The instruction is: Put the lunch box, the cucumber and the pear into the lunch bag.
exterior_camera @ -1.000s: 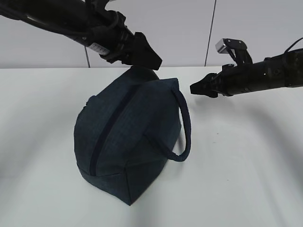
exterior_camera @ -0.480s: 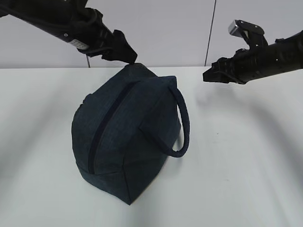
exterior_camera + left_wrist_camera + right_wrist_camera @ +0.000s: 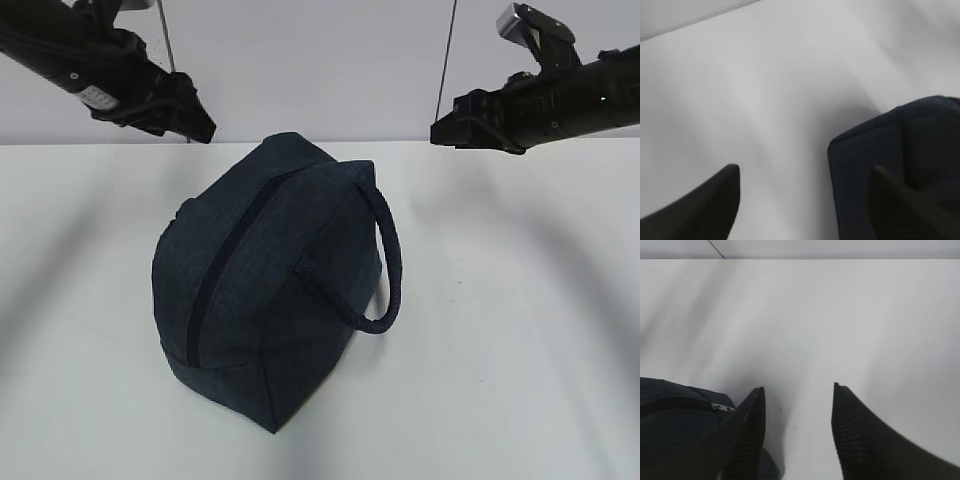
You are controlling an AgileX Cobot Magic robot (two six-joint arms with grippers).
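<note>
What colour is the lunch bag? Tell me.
Dark navy; the lunch bag shows best in the exterior view.

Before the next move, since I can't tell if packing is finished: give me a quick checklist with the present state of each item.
1. Lunch bag upright on the table: ok.
2. Zipper closed along the top: ok, it looks shut.
3. Lunch box, cucumber and pear inside: cannot tell; none in view.
4. Left gripper empty and off the bag: ok.
5. Right gripper empty and off the bag: ok.
6. Handle free of both arms: ok.
</note>
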